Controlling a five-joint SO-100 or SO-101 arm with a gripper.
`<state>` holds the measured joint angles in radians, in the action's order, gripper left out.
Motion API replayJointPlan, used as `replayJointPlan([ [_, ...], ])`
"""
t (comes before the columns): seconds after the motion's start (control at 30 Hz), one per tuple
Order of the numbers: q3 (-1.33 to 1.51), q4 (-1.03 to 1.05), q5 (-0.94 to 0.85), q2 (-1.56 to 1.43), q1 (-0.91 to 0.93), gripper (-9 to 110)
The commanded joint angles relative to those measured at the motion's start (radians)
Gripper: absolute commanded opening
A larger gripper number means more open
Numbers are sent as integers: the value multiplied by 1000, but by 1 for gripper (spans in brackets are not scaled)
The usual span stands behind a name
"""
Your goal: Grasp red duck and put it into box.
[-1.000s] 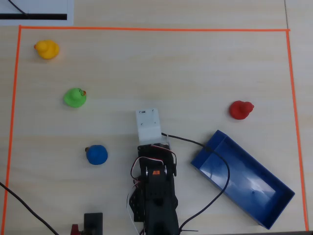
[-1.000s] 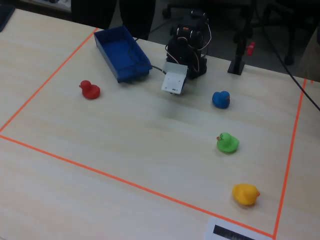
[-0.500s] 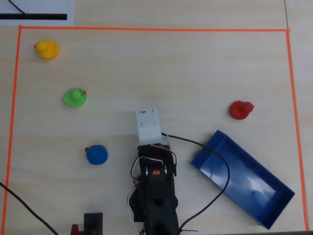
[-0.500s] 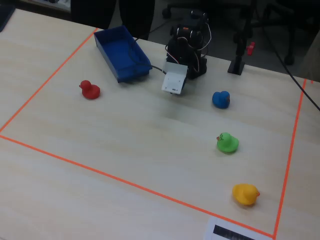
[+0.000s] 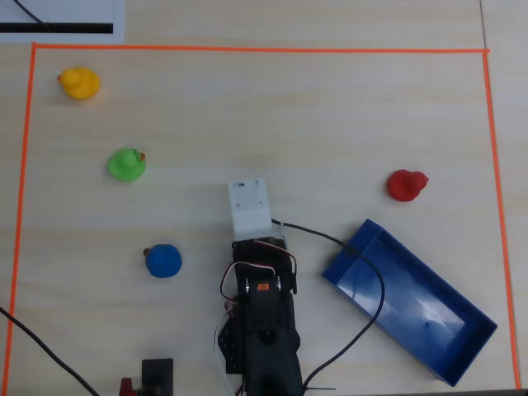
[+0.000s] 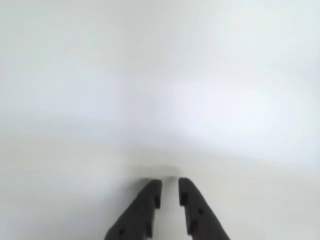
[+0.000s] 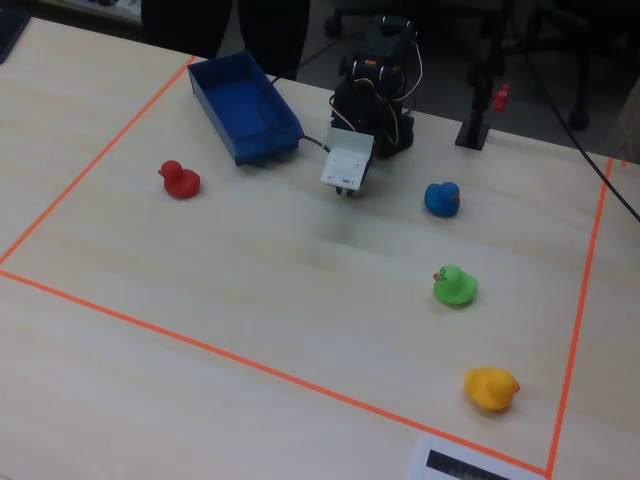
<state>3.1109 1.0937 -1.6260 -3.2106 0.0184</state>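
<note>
The red duck (image 5: 407, 185) sits on the pale table, right of centre in the overhead view and at the left in the fixed view (image 7: 181, 180). The blue box (image 5: 410, 300) lies slanted at the lower right, empty; in the fixed view it is at the top (image 7: 243, 107). My gripper (image 6: 170, 186) points down close over bare table, its black fingers (image 6: 150, 200) almost together with a narrow gap and nothing between them. It hangs under the white wrist housing (image 5: 249, 206), well left of the red duck and apart from the box.
A blue duck (image 5: 163, 261), a green duck (image 5: 126, 164) and a yellow duck (image 5: 79, 83) stand on the left. Orange tape (image 5: 247, 48) frames the work area. A black cable (image 5: 363, 272) runs from the arm over the box's near corner.
</note>
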Motion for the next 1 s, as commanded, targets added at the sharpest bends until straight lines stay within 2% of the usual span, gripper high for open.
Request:
replayJointPlan([
  [0.0, -156, -161, 23, 195, 66, 0],
  [0.3, -876, -265, 172, 716, 190, 1],
  [0.5, -1310, -425, 281, 1095, 393, 12],
  [0.73, -1474, -643, 290, 1358, 657, 18],
  [0.97, -1450, -828, 282, 1528, 844, 19],
])
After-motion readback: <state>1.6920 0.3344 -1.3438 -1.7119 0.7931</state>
